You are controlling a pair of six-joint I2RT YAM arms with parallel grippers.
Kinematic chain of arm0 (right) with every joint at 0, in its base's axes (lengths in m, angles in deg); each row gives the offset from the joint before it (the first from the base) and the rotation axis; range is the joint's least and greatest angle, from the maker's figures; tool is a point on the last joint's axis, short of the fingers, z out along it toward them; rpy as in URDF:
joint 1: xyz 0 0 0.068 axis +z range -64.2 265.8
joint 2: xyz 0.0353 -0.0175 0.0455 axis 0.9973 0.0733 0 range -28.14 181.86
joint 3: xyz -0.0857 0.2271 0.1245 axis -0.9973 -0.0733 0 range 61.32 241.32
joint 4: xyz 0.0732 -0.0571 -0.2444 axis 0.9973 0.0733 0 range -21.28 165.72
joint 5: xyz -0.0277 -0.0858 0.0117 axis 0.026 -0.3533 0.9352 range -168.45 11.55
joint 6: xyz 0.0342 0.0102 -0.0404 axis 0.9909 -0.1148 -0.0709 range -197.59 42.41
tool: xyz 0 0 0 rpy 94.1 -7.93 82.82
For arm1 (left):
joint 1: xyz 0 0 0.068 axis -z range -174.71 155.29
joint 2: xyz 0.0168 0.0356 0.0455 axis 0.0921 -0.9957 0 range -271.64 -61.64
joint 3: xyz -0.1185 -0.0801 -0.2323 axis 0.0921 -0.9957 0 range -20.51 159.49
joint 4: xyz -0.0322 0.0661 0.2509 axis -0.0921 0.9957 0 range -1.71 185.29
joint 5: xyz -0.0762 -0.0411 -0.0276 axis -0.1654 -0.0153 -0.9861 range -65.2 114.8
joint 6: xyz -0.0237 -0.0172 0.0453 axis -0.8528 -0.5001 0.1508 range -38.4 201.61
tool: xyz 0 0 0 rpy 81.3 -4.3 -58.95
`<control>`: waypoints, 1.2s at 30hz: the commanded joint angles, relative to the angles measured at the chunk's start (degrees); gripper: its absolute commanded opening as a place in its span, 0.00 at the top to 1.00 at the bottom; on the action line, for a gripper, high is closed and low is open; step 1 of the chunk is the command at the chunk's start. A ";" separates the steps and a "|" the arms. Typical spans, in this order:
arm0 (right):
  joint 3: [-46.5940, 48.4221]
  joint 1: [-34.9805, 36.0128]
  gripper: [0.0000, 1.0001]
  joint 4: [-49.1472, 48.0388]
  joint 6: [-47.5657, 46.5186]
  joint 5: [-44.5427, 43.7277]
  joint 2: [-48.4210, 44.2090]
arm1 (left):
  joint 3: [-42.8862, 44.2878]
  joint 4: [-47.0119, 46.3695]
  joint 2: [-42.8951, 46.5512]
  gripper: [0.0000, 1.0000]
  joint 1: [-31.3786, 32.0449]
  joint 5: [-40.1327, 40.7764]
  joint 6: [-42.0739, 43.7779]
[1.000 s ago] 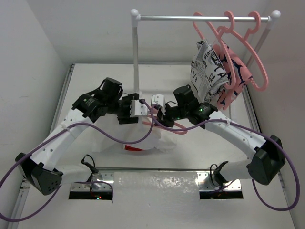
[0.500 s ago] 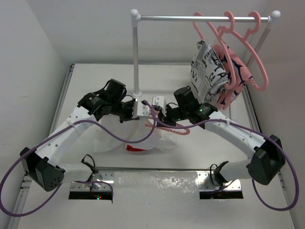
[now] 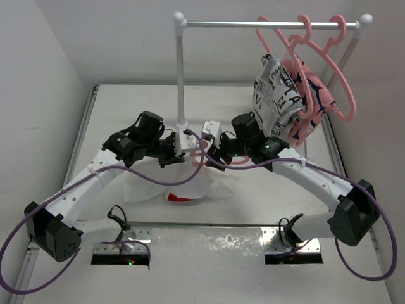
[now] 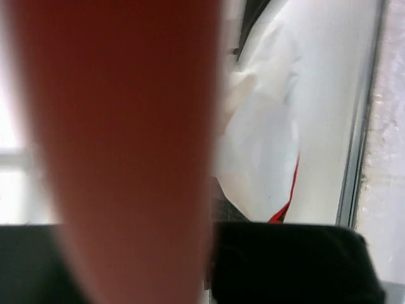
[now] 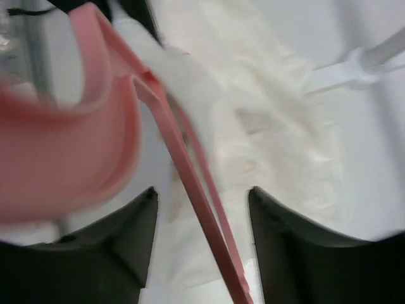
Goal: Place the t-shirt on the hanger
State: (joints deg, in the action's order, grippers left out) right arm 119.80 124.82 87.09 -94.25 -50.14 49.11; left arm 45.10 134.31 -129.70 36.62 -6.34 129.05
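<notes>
The right tool [image 3: 211, 144] is spread, and the thin arm of the hanger [image 5: 190, 183] runs loose through its gap. The left tool [image 3: 179, 149] sits just beside it, but a pink blur fills its camera, so I cannot tell what it pinches. Below them the t-shirt [image 3: 209, 187] lies crumpled on the bench [image 3: 126, 114], its red patch [image 3: 180, 197] at the near edge. Threading looks barely begun to me, with no hanger shoulder clearly inside the cloth. Since a second ago both tools have moved only a little, and less of the hanger shows from above.
</notes>
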 commanded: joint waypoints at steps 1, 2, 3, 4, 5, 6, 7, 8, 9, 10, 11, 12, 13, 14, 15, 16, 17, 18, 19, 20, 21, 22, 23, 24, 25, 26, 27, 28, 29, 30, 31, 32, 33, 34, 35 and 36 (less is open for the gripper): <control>1.90 -0.70 0.38 -10.80 9.50 -11.65 -2.11 | -1.44 -7.51 1.87 1.00 -2.94 3.80 -10.50; 1.90 -2.45 0.28 -12.55 12.59 -13.71 -2.11 | -2.31 -9.18 2.13 1.00 -4.25 4.93 -12.01; 1.90 -3.77 0.24 -13.35 15.58 -15.20 -2.19 | -2.84 -9.72 2.92 1.00 -4.96 5.38 -12.89; 1.64 -4.91 0.16 -14.23 23.18 -17.92 -3.15 | -3.20 -10.16 3.36 1.00 -5.49 5.91 -14.38; 0.07 -7.45 0.11 -16.94 26.82 -20.03 -4.12 | -4.42 -10.94 4.32 1.00 -6.28 6.87 -15.18; -1.34 -7.47 0.09 -17.92 32.60 -20.05 -6.91 | -5.04 -11.13 4.94 1.00 -6.54 6.96 -15.88; -2.83 -9.21 0.08 -21.32 34.84 -29.10 -8.77 | -6.27 -11.82 5.56 1.00 -6.81 7.40 -16.76; -6.67 -9.23 0.08 -23.01 36.77 -32.67 -10.70 | -6.89 -12.35 6.87 1.00 -6.81 7.67 -17.90; -8.97 -9.14 0.10 -26.34 40.10 -36.97 -14.46 | -8.11 -13.31 7.31 1.00 -6.90 8.28 -19.82; -12.65 -9.14 0.13 -27.50 41.52 -38.32 -16.15 | -8.65 -14.02 8.36 1.00 -6.99 8.81 -20.97; -14.08 -9.14 0.18 -28.21 43.71 -38.60 -17.21 | -9.26 -14.98 8.81 1.00 -7.16 9.33 -23.77; -15.31 -8.79 0.25 -28.82 47.74 -38.34 -18.01 | -10.14 -16.47 9.25 1.00 -7.42 9.25 -25.02; -16.98 -8.01 0.27 -28.92 49.08 -36.68 -17.67 | -10.49 -17.01 10.04 1.00 -7.86 8.82 -25.81; -17.43 -6.78 0.28 -28.92 50.66 -36.23 -16.79 | -10.76 -17.71 10.22 1.00 -7.87 8.55 -27.56; -17.69 -3.29 0.28 -29.18 50.94 -35.96 -15.57 | -11.02 -18.07 10.22 1.00 -7.95 8.29 -28.36; -17.96 -1.51 0.29 -29.79 51.47 -34.57 -12.33 | -11.02 -18.24 9.87 1.00 -8.04 7.59 -28.80; -18.05 -0.28 0.29 -30.49 53.12 -33.42 -10.48 | -11.11 -18.25 9.87 1.00 -8.04 7.32 -29.76; -18.05 1.74 0.29 -31.89 54.18 -32.63 -8.46 | -11.55 -18.59 9.78 1.00 -8.04 7.14 -30.21; -18.31 2.45 0.29 -32.51 55.24 -32.27 -5.22 | -11.72 -18.68 9.78 1.00 -8.04 7.05 -30.39; -19.01 2.89 0.29 -33.65 58.30 -32.53 -3.88 | -11.90 -18.69 9.95 1.00 -8.04 6.97 -30.82; -21.45 3.16 0.29 -38.28 60.33 -32.71 -2.73 | -12.08 -19.03 10.30 1.00 -8.04 6.97 -31.18; -22.78 3.16 0.29 -41.54 62.17 -32.62 -0.46 | -12.25 -19.12 10.48 1.00 -8.13 6.79 -31.35; -23.66 3.51 0.29 -44.88 64.54 -32.19 0.96 | -12.43 -19.30 10.57 1.00 -8.13 6.88 -32.05; -23.67 3.86 0.29 -47.18 64.57 -32.10 2.54 | -12.52 -19.56 10.57 1.00 -8.22 6.79 -32.41; -21.85 4.21 0.30 -46.68 64.22 -31.75 4.12 | -12.69 -19.83 10.83 1.00 -8.30 6.70 -32.59; -20.87 4.56 0.29 -46.06 63.00 -31.13 7.00 | -12.87 -20.09 10.83 1.00 -8.30 6.79 -32.93; -20.08 5.09 0.29 -45.88 62.81 -29.82 8.16 | -12.96 -20.35 11.01 1.00 -8.39 6.88 -32.94; -19.46 5.27 0.30 -46.58 62.98 -29.11 9.22 | -13.04 -20.44 11.10 1.00 -8.48 7.05 -32.94; -19.28 5.45 0.31 -47.63 63.51 -28.58 10.71 | -13.22 -20.53 11.10 1.00 -8.48 7.05 -32.94; -19.45 5.45 0.31 -47.64 63.69 -28.32 11.25 | -13.31 -20.79 11.19 1.00 -8.57 7.23 -32.94; -19.63 5.45 0.31 -47.73 63.86 -27.27 11.60 | -13.40 -20.88 11.10 1.00 -8.66 7.40 -33.03; -20.07 5.53 0.31 -48.07 63.86 -26.74 11.52 | -13.57 -21.14 11.10 1.00 -8.83 7.67 -32.94; -20.77 5.53 0.31 -48.08 63.69 -26.73 11.26 | -13.66 -21.23 11.10 1.00 -8.83 7.67 -32.94; -21.12 5.62 0.31 -48.16 63.17 -26.73 10.73 | -13.83 -21.32 11.10 1.00 -8.92 7.58 -33.03; -21.47 5.62 0.31 -48.43 63.07 -26.73 10.38 | -14.01 -21.41 11.10 1.00 -9.01 7.58 -33.03; -22.09 5.62 0.31 -48.78 62.90 -26.56 9.94 | -14.10 -21.41 11.01 1.00 -9.01 7.41 -33.03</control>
State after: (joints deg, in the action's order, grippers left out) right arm 97.77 130.20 43.29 -31.87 -78.07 61.05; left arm 31.09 116.56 -120.12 28.40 1.46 97.46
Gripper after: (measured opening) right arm 0.688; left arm 0.074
